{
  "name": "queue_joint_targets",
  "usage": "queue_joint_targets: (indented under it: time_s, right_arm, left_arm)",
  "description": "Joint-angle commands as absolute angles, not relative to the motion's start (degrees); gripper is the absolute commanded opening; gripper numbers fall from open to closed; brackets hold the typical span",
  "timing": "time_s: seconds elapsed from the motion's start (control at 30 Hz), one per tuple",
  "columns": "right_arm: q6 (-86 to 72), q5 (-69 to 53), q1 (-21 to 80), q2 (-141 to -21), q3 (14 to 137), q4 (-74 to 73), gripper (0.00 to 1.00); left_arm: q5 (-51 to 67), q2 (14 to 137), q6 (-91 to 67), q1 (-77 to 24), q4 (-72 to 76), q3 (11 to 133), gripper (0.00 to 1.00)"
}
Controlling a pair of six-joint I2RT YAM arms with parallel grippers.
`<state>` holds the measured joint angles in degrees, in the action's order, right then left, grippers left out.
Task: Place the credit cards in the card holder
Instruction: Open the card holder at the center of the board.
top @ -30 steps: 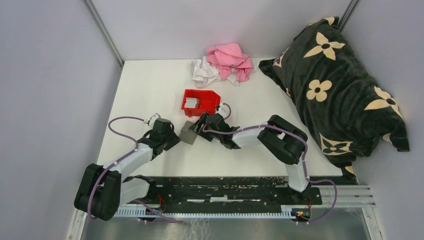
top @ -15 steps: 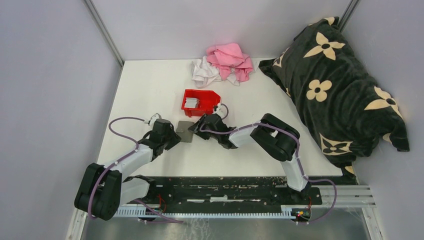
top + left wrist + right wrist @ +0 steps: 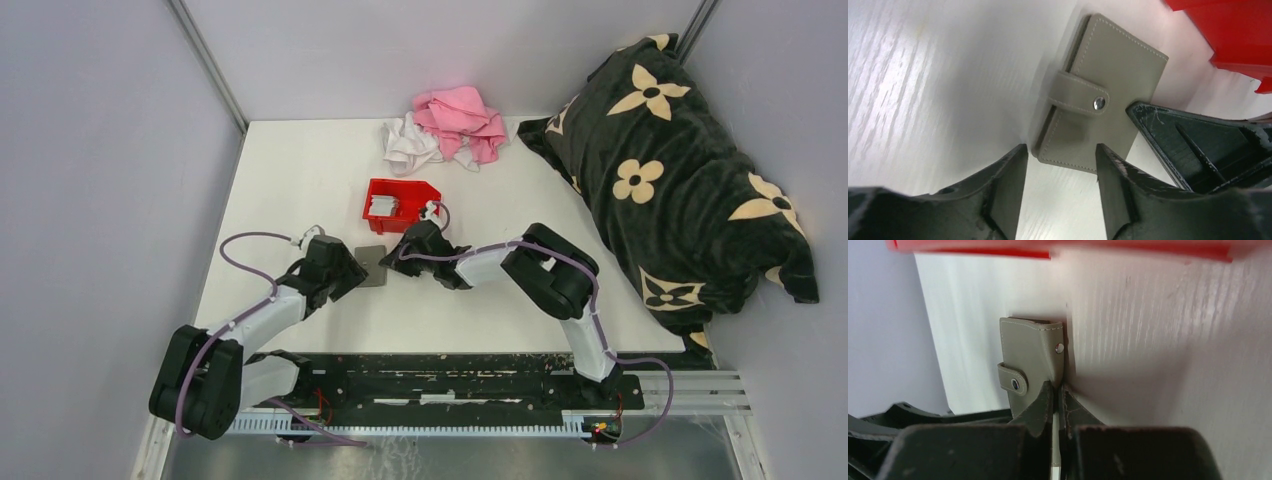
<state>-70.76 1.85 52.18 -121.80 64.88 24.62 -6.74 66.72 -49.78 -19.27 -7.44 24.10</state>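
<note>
The card holder [image 3: 371, 264], a flat grey snap-strap wallet, lies closed on the white table between my two grippers. My left gripper [image 3: 346, 272] is open just short of its near edge, with nothing between the fingers [image 3: 1009, 184]. In the left wrist view the card holder [image 3: 1108, 90] fills the middle. My right gripper [image 3: 396, 254] is shut, its tips pinching the edge of the card holder [image 3: 1030, 352]. The credit cards [image 3: 383, 206] lie light grey inside the red bin [image 3: 412, 192].
The red bin [image 3: 1238, 35] stands just beyond the card holder, and its edge [image 3: 1048, 249] runs close ahead of the right gripper. Pink and white cloths [image 3: 450, 125] lie at the back edge. A black flowered cushion [image 3: 670, 170] covers the right side.
The card holder has settled slightly back and left, and lies flat. My left gripper's jaws have widened and let it go. My right gripper's jaws have closed on its edge.
</note>
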Motion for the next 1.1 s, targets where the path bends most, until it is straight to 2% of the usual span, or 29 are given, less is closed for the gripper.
queue_joint_targets:
  time_s: [0.0, 0.23, 0.67, 1.07]
  right_arm:
    - [-62.17, 0.79, 51.89, -117.26, 64.52, 11.16, 0.01]
    - [-55.16, 1.80, 51.06, -111.50, 64.20, 3.30, 0.01]
    - [-51.96, 3.09, 52.34, -109.03, 63.71, 0.73, 0.01]
    - [-51.34, 3.25, 52.66, -107.22, 62.56, 0.88, 0.01]
  left_arm:
    - [-7.47, 63.77, -50.63, -19.52, -16.05, 26.31, 0.64]
    - [-8.18, 61.96, -48.79, -19.51, -16.24, 30.50, 0.70]
    - [-5.71, 72.48, -44.94, -26.73, -15.52, 37.83, 0.71]
    - [-10.72, 80.51, -42.59, -33.24, -23.18, 45.25, 0.71]
